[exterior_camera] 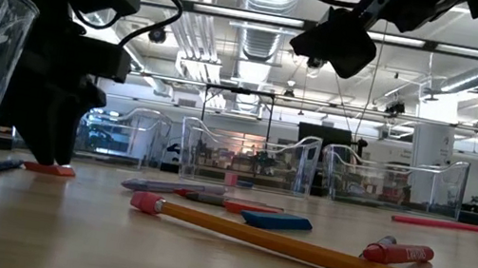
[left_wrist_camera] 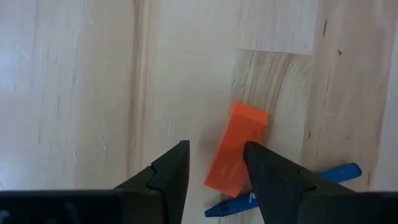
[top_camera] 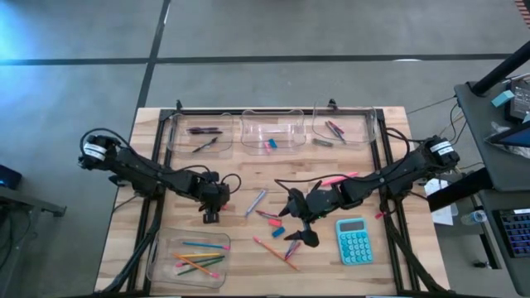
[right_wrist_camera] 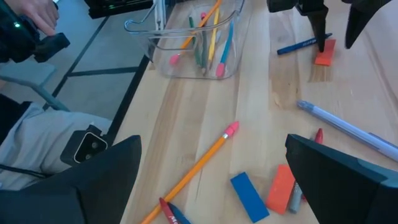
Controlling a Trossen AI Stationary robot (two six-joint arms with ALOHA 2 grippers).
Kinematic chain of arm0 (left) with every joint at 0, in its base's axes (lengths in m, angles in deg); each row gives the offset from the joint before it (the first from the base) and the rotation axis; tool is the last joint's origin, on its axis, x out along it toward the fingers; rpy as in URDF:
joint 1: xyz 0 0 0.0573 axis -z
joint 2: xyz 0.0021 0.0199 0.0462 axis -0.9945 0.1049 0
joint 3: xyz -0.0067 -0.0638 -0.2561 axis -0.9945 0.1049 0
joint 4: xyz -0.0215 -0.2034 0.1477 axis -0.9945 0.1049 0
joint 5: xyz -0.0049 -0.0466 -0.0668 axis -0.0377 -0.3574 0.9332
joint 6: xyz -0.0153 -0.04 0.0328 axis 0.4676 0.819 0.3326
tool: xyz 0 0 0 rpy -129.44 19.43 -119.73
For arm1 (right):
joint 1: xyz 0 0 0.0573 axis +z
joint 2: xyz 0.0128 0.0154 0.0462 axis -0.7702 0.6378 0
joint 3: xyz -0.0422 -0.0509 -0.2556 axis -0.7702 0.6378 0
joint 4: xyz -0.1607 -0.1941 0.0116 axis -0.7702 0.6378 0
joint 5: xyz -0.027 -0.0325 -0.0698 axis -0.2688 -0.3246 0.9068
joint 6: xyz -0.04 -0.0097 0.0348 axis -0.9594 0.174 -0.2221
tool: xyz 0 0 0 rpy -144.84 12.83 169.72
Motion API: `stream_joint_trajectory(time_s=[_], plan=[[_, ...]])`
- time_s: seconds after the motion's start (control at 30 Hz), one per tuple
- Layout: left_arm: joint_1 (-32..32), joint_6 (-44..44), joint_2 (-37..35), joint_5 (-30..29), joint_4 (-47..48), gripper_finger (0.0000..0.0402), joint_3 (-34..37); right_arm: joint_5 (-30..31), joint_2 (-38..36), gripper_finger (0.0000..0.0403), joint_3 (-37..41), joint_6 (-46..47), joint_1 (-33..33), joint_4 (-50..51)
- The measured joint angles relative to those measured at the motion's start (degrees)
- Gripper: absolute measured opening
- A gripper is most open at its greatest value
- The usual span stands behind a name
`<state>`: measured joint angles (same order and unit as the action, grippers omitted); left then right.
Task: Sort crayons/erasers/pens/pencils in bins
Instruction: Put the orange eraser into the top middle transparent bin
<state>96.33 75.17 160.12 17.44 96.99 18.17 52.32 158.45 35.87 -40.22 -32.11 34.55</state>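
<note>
Left of centre in the high view, the left gripper is set low over an orange eraser, fingers parted and nothing gripped.

In the left wrist view the eraser is seen lying flat on the table, one finger overlapping its lower edge, a blue crayon just beside it. At lower centre of the high view the right gripper is held spread wide and empty above loose pieces: a blue eraser, an orange pencil. Three clear bins are lined along the top edge; a fourth bin, lower left, holds pencils. A teal calculator lies lower right.
</note>
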Motion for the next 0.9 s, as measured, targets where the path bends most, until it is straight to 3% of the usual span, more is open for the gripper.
stream_joint_trajectory(time_s=[0.3,0.53,0.9], plan=[[0.91,1.30,0.04,3.58,-0.68,0.0146,0.07,0.05,0.00,0.0384,0.02,0.00,0.00,0.02],[1.16,1.30,0.04,1.17,-0.66,0.0139,0.02,0.06,0.00,0.0384,0.02,-0.04,0.00,-0.02],[1.16,-0.44,0.04,0.02,-0.27,0.0031,-0.25,0.05,0.00,0.0384,0.02,-0.09,0.00,-0.02]])
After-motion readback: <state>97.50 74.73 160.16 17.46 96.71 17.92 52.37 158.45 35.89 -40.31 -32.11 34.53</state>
